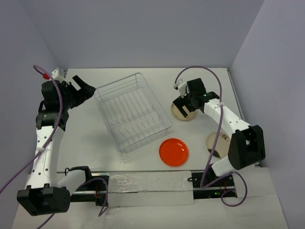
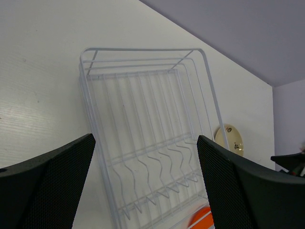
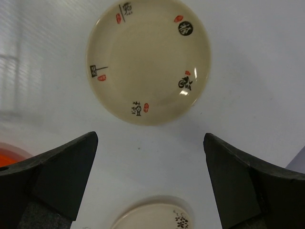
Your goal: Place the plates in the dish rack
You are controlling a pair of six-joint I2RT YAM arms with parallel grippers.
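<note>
The wire dish rack (image 1: 117,82) stands empty mid-table, turned at an angle. The orange-red plate (image 1: 173,152) lies flat in front of its near right corner. One cream plate (image 1: 183,116) lies right of the rack, and my right gripper (image 1: 185,107) hovers open above it. In the right wrist view that plate (image 3: 148,59) sits ahead of the open gripper (image 3: 150,176). A second cream plate (image 1: 215,141) lies nearer, partly hidden by the right arm. My left gripper (image 1: 84,88) is open and empty at the rack's left, facing the rack (image 2: 143,49).
Grey walls close the table at the back and both sides. The right arm's elbow (image 1: 245,145) hangs over the near right. In the right wrist view the second cream plate (image 3: 155,217) shows at the bottom and the orange plate's edge (image 3: 9,155) at the left.
</note>
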